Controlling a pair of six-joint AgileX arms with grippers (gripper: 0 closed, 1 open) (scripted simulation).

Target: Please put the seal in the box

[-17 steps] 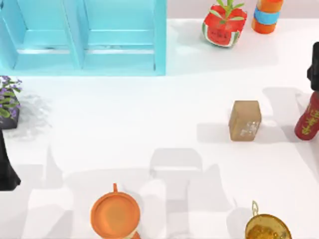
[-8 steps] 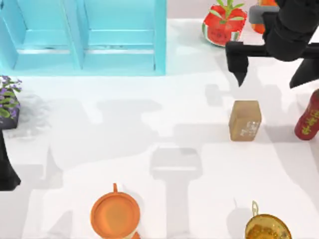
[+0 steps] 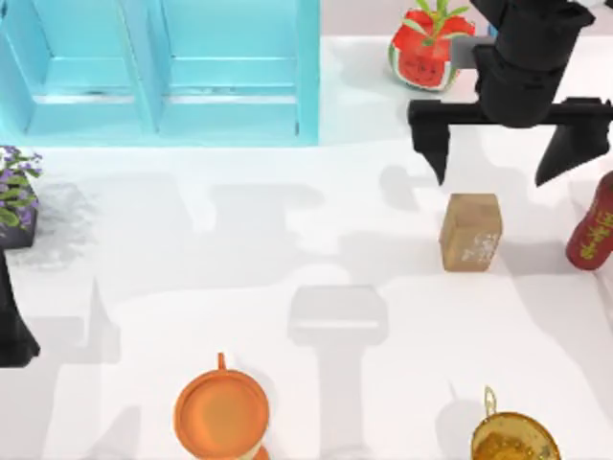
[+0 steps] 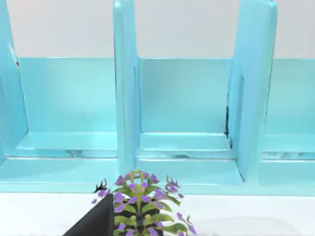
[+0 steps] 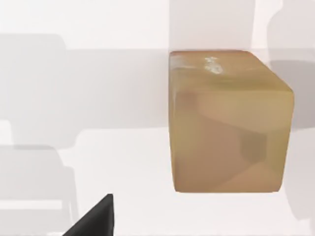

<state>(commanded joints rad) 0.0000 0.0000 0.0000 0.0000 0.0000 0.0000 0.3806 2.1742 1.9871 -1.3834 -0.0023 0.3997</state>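
Currently the white surface carries everything, and the largest item on it is the turquoise box, an open compartmented unit at the far left of the top view. My left wrist camera faces its dividers, with a purple-flowered plant in front. My left arm sits parked at the left edge of the surface.

My right claw is at work on the right side, hanging above the surface with its jaws spread wide, one black finger off the seal's far-left corner and the other over toward the red bottle. It grips nothing.

The seal lies flat on the surface just in front of the claw, near the red bottle but apart from it, well away from the box. My right wrist camera shows it close below as a tan block with whitish marks on one face.

I judge the step in hand to be the approach before the grasp. The next move calls for centring the open claw over the seal, descending until the fingers bracket its two sides, then closing. Clearance from the bottle needs watching.
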